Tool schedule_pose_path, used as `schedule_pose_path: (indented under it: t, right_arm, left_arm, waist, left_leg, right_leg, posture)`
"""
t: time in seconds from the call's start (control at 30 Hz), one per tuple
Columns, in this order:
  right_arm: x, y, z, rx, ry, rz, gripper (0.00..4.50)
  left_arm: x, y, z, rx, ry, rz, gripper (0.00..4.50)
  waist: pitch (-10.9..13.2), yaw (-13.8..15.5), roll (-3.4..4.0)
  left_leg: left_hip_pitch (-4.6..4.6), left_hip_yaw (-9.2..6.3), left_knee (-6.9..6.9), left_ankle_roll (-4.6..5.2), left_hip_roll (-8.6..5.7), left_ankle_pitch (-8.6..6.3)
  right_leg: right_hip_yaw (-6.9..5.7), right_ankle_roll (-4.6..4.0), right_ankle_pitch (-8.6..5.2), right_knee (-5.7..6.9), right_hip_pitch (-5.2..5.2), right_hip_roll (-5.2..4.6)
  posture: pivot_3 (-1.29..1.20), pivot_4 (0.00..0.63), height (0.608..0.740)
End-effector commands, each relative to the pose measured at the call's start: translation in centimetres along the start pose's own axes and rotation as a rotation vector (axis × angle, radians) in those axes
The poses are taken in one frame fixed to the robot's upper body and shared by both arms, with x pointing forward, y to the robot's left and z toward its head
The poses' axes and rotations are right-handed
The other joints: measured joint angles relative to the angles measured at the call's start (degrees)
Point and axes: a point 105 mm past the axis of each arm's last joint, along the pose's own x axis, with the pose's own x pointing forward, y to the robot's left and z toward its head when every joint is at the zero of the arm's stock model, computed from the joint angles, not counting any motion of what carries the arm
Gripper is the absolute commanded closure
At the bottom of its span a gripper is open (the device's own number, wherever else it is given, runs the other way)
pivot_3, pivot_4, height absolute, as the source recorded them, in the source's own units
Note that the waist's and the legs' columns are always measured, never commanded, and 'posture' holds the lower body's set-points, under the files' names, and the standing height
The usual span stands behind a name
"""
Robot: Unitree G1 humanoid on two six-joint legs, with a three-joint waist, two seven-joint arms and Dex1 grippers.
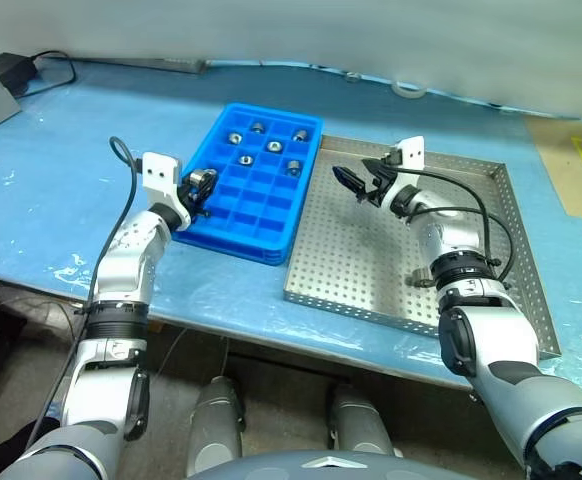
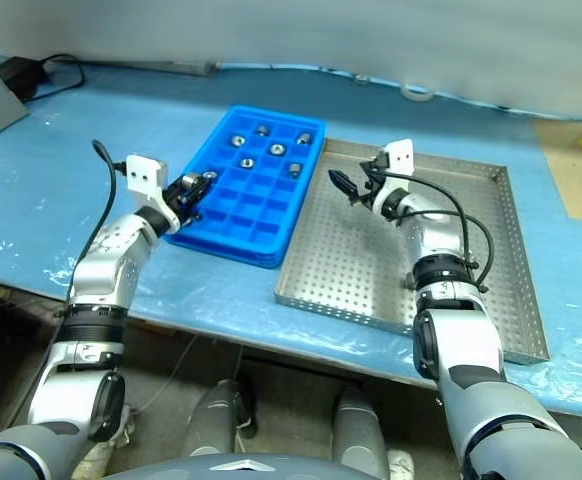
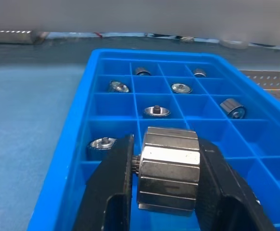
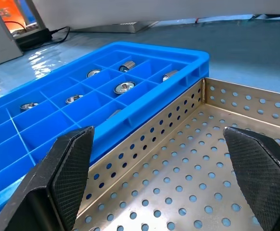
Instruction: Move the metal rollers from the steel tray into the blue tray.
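- The left claw (image 3: 166,192) is squeezing one metal roller (image 3: 169,175) by its two flat ends, just over the blue tray (image 1: 271,245) at the tray's 9 o'clock edge.
- This roller looks like solid metal with flat sides all round. It is likely heavy for its size, hard and slippery, so holding the flat ends seems the safe way.
- Seven more metal rollers (image 1: 274,146) sit in the blue tray's pockets, most of them near 12 o'clock, one in each pocket.
- The right claw (image 4: 164,178) is wide open with nothing in it, over the steel tray (image 1: 516,215) near its 11 o'clock corner.
- I see one roller on the steel tray, but the right arm hides part of its floor.
- Parts of the tabletop (image 1: 61,160) are cut off.
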Motion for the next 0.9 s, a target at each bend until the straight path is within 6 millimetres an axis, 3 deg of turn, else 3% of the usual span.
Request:
schedule_pose_path:
  t: [0.03,0.43,0.67,0.9]
  right_arm:
    - [-0.1,-0.1,1.3,-0.022,-0.056,-0.001,0.00]
    - [-0.9,-0.6,0.9,-0.028,-0.052,-0.026,0.00]
    - [-1.2,-0.9,1.1,-0.034,-0.053,-0.032,0.00]
    - [-3.3,-1.1,2.7,-0.037,-0.078,0.035,0.00]
  left_arm:
    - [0.7,0.3,1.1,0.052,-0.022,-0.011,3.20]
    - [0.9,-0.3,-0.9,0.018,0.041,-0.093,3.20]
    - [0.9,0.0,-0.4,0.014,0.020,-0.095,0.93]
    - [0.8,-1.6,3.9,-0.005,-0.152,-0.226,0.93]
  waist:
    - [0.00,-0.03,0.00]
    - [0.00,-0.12,0.00]
    - [0.00,-0.14,0.01]
    - [0.00,-0.03,0.00]
  left_leg:
    - [-0.02,0.01,-0.06,-0.03,0.00,0.05]
    - [-0.02,0.22,-0.15,-0.05,0.19,0.12]
    - [0.01,0.26,-0.15,-0.06,0.22,0.12]
    - [0.00,0.29,-0.15,-0.06,0.23,0.12]
  right_leg:
    - [0.02,0.00,0.00,0.03,-0.09,0.03]
    - [0.17,-0.01,0.02,0.07,-0.30,0.14]
    - [0.21,-0.02,0.04,0.08,-0.30,0.16]
    - [0.23,-0.02,0.04,0.06,-0.31,0.17]
  posture:
    - [-0.33,0.150,0.740]
    - [-0.36,0.150,0.740]
    - [-0.37,0.150,0.740]
    - [-0.40,0.150,0.740]
